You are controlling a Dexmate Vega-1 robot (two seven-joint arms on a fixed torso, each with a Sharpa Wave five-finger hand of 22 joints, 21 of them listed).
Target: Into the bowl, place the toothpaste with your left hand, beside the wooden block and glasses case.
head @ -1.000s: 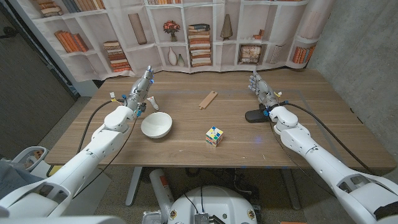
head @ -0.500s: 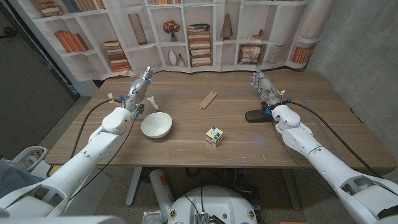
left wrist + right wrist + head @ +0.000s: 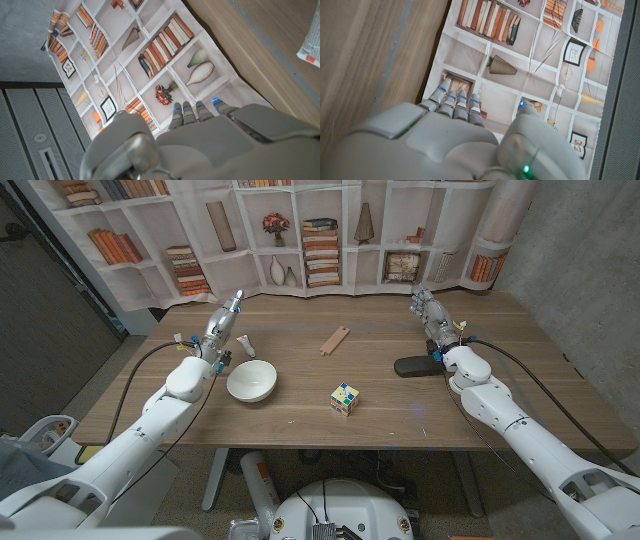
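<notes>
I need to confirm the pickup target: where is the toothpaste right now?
In the head view the toothpaste lies on the table's left side, just behind the white bowl and right beside the left hand.

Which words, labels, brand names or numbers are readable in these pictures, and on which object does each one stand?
No text can be read.
Small white toothpaste tube: print too small and blurred; the left wrist view shows only a red mark at its end.
Book spines on the printed bookshelf backdrop: no legible titles.
Multicoloured puzzle cube: colour patches only.
</notes>
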